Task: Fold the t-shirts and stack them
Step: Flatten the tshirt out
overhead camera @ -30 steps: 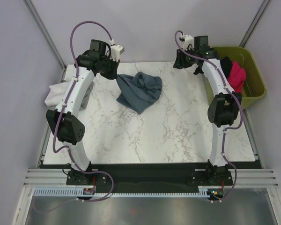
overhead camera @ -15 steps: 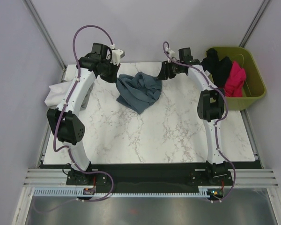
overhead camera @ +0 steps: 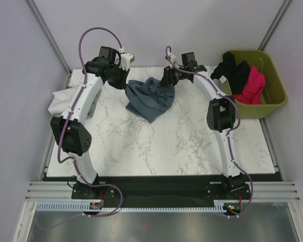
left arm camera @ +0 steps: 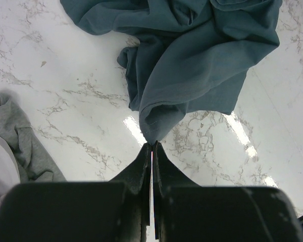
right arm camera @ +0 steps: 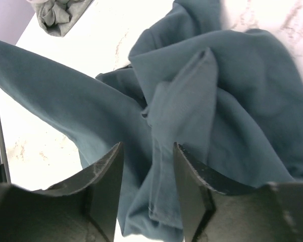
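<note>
Left wrist view alone shows left gripper (left arm camera: 151,147) clamped tight on slate-blue t-shirt (left arm camera: 192,65) hem, lower centre. Right wrist view: right gripper (right arm camera: 147,150) half-parted, straddling a fold, gripping nothing.

1 overhead, 2 close-ups of t-shirt (overhead camera: 150,98)

Near table (overhead camera: 192,146) half open; blue-grey t-shirt (overhead camera: 149,98) heaped far centre; bin (overhead camera: 275,96) far right.
</note>
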